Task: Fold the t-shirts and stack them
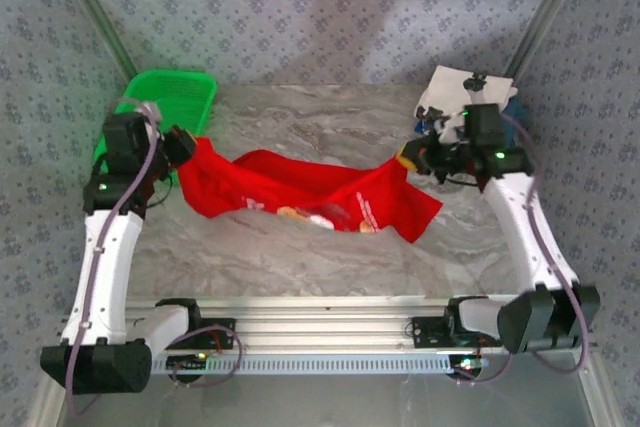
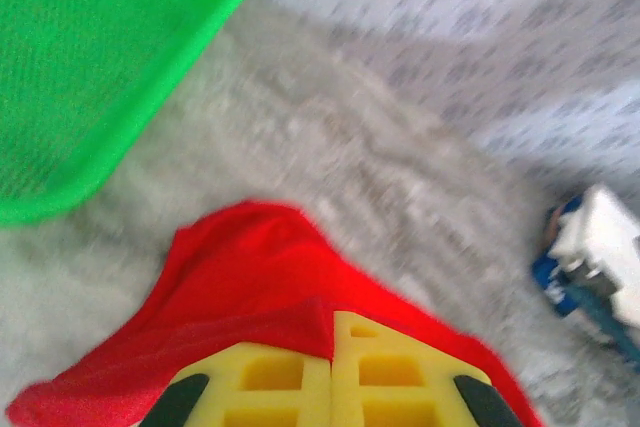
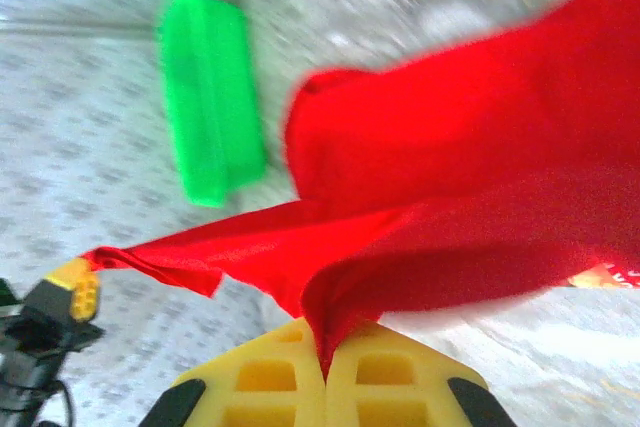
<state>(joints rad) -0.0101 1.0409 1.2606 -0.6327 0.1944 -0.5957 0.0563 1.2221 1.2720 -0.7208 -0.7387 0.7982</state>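
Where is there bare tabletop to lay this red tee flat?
Near strip between the red tee and the base rail; far middle between green basket and folded tees. Both far corners are crowded.

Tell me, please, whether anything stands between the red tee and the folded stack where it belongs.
Nothing visible does: the right pincer, shut on the red tee, hangs right beside the folded stack.

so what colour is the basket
The basket is bright green, clearest in the left wrist view.
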